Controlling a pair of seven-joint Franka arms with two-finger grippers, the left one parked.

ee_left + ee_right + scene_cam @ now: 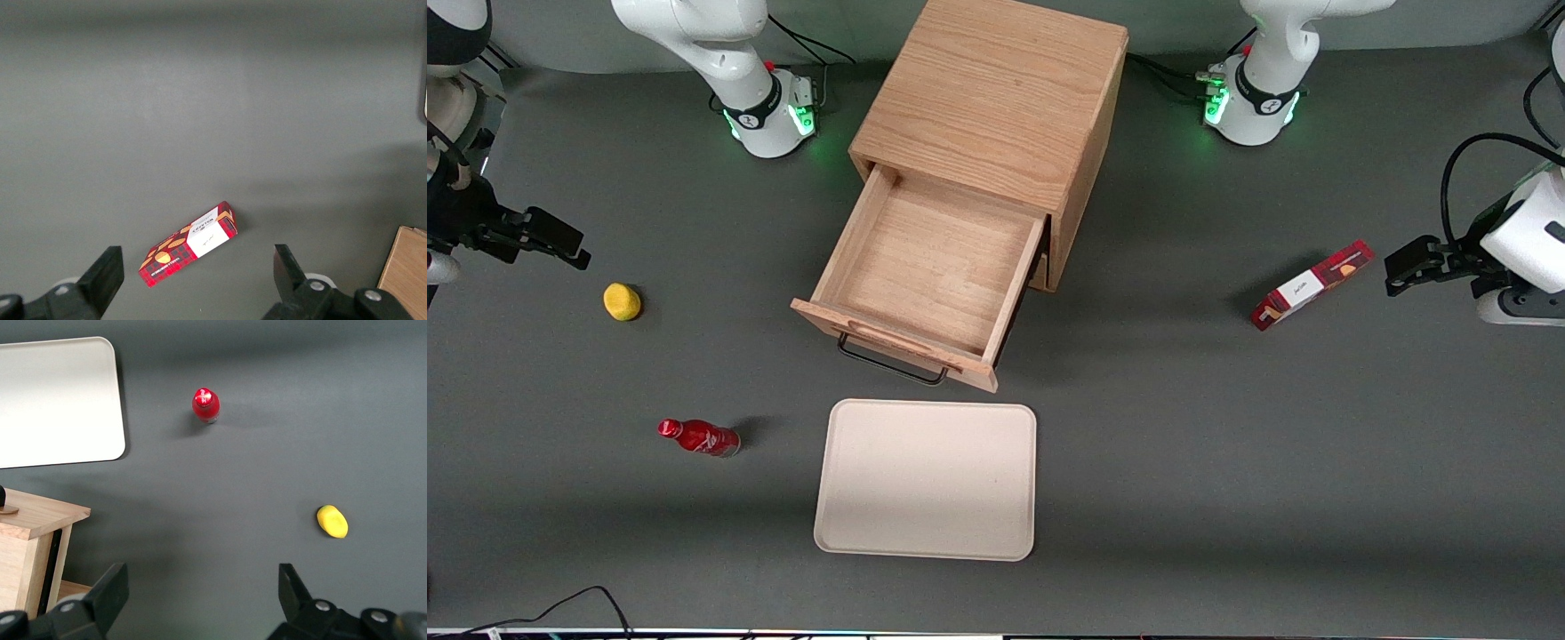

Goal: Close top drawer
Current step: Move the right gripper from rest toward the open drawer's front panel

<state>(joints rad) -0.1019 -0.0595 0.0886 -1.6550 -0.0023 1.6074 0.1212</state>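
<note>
Front view: the gripper [560,240] hangs above the grey table [1227,462] at the working arm's end, well apart from the cabinet [996,98].
Gripper state: fingers [107,593] spread wide with nothing between them; the right wrist view shows bare table in the gap.
Top drawer: the top drawer [934,267] is pulled far out of the cabinet, its inside bare wood, its front panel turned toward the front camera; it lies sideways from the gripper toward the parked arm's end.
Handle: the black wire handle [891,364] hangs under the drawer's front panel, nearer the front camera than the gripper.
Lower drawer: hidden beneath the open one in the front view.
Yellow object: a small yellow lump [622,301] sits on the table near the gripper, a little nearer the front camera; it shows again in the right wrist view [332,521].
Red bottle: a red bottle [699,437] stands upright, nearer the front camera than the yellow lump.
Tray: a cream tray [927,480] lies flat just in front of the top drawer, well apart from the gripper.
Red box: a red carton [1312,284] lies toward the parked arm's end.
</note>
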